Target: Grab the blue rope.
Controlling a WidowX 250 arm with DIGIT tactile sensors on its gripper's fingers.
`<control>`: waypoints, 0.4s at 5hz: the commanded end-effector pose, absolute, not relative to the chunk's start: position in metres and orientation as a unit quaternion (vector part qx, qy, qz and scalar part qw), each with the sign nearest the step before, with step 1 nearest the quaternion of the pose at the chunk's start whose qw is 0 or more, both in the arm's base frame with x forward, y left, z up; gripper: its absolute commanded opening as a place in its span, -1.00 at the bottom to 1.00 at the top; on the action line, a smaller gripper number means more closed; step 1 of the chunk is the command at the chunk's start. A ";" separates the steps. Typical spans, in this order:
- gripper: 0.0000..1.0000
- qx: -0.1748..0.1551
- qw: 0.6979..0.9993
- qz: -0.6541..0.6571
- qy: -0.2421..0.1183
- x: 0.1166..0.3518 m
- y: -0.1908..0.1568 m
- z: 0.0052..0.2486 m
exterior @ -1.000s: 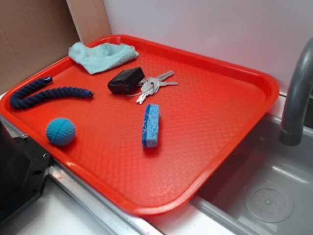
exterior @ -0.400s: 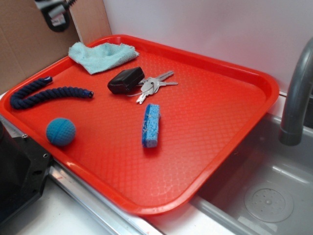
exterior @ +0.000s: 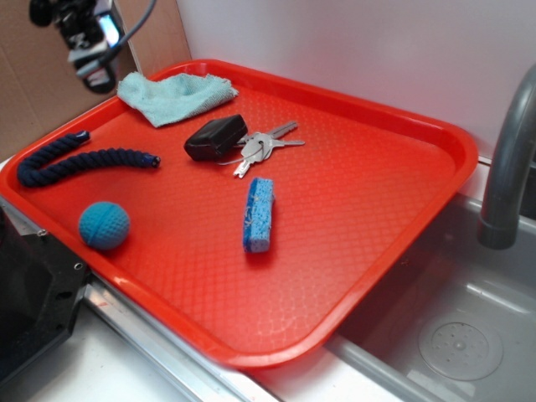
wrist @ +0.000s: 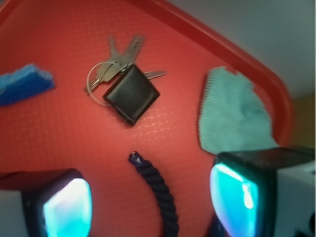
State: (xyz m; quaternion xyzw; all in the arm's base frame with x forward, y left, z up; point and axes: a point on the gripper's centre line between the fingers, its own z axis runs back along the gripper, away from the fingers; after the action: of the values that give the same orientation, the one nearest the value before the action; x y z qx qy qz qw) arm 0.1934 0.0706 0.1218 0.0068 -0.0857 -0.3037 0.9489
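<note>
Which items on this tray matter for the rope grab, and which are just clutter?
Job items:
blue rope
tool, above the tray's far left corner, jaws apart

Lying about:
light-blue ball
blue sponge
black key fob
keys
teal cloth
red tray

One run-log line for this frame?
phase: approach | gripper: open, above tray, holding nothing | rope: on tray, untouched, one end between fingers in wrist view

Gripper (exterior: pixel 90 59): raised at the far left, pointing down.
Jaws: spread wide, nothing between them.
Fingers (wrist: pixel 66 207): glowing cyan pads.
</note>
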 end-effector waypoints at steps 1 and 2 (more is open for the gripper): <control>1.00 0.014 0.956 -0.292 -0.033 0.201 0.088 0.073; 1.00 0.029 0.946 -0.323 -0.016 0.200 0.084 0.048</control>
State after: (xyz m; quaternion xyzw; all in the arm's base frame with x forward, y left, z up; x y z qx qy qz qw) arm 0.1924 0.0892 0.0420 0.0189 -0.0056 -0.3224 0.9464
